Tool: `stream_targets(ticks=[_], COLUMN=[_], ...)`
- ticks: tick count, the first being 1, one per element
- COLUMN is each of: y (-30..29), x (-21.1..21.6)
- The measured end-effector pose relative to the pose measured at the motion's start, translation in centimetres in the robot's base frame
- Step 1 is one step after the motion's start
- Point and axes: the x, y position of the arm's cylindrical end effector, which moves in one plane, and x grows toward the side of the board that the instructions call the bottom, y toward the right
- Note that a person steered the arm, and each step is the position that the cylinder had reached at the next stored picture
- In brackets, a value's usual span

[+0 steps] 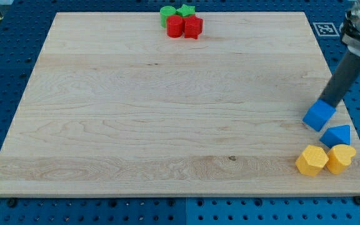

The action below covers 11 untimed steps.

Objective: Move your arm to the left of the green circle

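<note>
The green circle point(167, 13) lies at the view's top edge of the wooden board point(167, 112), in a tight cluster with a green star point(185, 10), a red cylinder point(175, 26) and a red star-shaped block point(193, 27). My tip point(327, 104) is far away at the view's right, touching the top of a blue cube point(319, 115). The dark rod rises from it toward the view's top right corner.
A blue wedge-shaped block point(337, 135) lies just below the blue cube. Two yellow blocks point(311, 160) point(340, 158) sit side by side at the board's bottom right corner. A blue perforated table surrounds the board.
</note>
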Motion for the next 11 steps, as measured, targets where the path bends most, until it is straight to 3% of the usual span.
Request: stream_targets(ticks=[1, 2, 4, 6, 7, 8, 9, 10, 11], y=[-2.5, -8.6, -27.2, -44.1, -46.9, -44.8, -42.1, -40.5, -34.7], x=[0.3, -2.2, -5.0, -13.1, -20.8, -26.9, -29.5, -29.4, -29.4])
